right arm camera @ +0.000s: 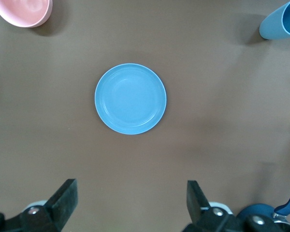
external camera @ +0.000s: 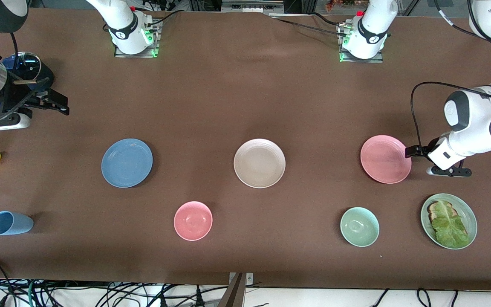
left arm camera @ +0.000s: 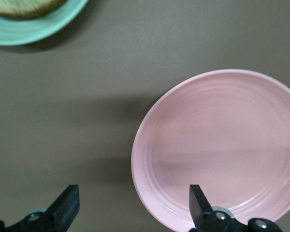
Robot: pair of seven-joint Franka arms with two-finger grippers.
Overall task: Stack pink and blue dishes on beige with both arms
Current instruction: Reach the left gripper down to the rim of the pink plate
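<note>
Pink plate (external camera: 385, 159), blue plate (external camera: 126, 162), beige plate (external camera: 259, 163) flat, unstacked.

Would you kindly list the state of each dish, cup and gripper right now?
pink plate: flat on table, unstacked
blue plate: flat, unstacked
beige plate: bare
left gripper: open, at pink plate's rim
right gripper: open, high up
blue cup: on its side
green plate: holds toast, lettuce

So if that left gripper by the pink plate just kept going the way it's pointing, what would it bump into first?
Probably the pink plate: the open left gripper straddles its rim, one finger over the plate, the other over bare table. How high it hangs is unclear.
</note>
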